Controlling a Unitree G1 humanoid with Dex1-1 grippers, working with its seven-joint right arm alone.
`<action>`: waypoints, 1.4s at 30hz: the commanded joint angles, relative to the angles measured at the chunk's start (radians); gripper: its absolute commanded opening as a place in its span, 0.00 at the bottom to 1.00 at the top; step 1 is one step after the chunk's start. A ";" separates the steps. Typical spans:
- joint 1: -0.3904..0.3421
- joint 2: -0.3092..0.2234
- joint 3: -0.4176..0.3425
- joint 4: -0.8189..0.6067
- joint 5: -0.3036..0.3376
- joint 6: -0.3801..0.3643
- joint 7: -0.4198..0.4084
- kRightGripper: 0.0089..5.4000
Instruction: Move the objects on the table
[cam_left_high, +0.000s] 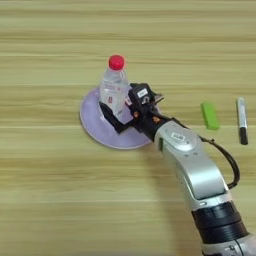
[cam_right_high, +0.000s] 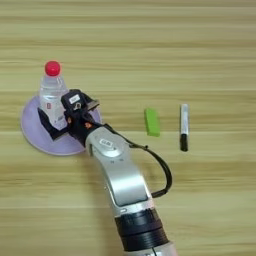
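The clear bottle (cam_left_high: 114, 89) was seen upright on the lilac plate (cam_left_high: 95, 125), black fingers (cam_left_high: 111, 118) of the right gripper (cam_left_high: 120, 114) set around its lower body. Full clamping could not be told. A tip-over was judged possible if released off-balance.

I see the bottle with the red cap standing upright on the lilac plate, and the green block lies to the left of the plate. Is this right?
Not quite. The green block lies to the right of the lilac plate, between it and the marker pen, as the left eye view shows. The rest holds: the bottle stands upright on the plate.
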 joint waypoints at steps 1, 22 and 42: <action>-0.130 0.007 -0.026 0.040 0.006 -0.048 -0.016 1.00; -0.214 0.083 -0.059 0.294 0.077 -0.259 0.043 1.00; -0.281 0.106 -0.114 0.521 0.087 -0.414 0.051 0.93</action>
